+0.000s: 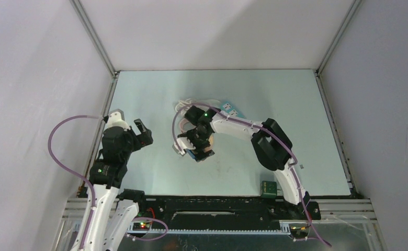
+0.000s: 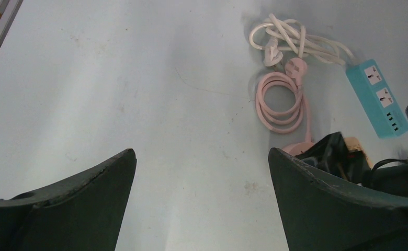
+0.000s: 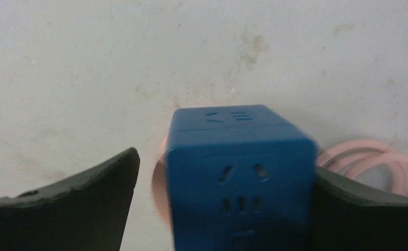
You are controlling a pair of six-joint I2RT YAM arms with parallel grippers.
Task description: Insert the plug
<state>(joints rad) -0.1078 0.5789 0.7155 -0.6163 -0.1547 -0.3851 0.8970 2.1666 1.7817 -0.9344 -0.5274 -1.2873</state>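
Overhead and wrist views of the plug-insertion bench. We see the pale table (image 1: pixel 296 104) carrying both arms. The left gripper (image 2: pixel 202 154) hangs over bare surface at the left, its jaws spread wide and holding nothing. The right gripper (image 3: pixel 225 164) reaches to mid-table and straddles the blue cube socket (image 3: pixel 241 172). Its jaws are parted, with one finger (image 3: pixel 76 204) clearly apart from the cube and the other at or against the opposite face, so we read the cube as released, not clamped. Beyond it lies the teal power strip (image 2: pixel 380 97), sockets upward, then the coiled pink cable (image 2: pixel 280 102), which runs toward the cube, and the looser white cable (image 2: pixel 296 39). Smallest are the pink plug (image 2: pixel 296 67) and the white plug (image 2: pixel 272 55), lying side by side near the strip, neither inserted; we cannot tell which one the task means. We judge the risks as follows. The cube looks blurred in the wrist view, so it may be shifting, and a finger brushing it on withdrawal could tip or drag it. The tangled cables could snag a plug as it is lifted. Prongs meeting a socket at a tilt would jam rather than seat. An unheld strip may slide under the push.
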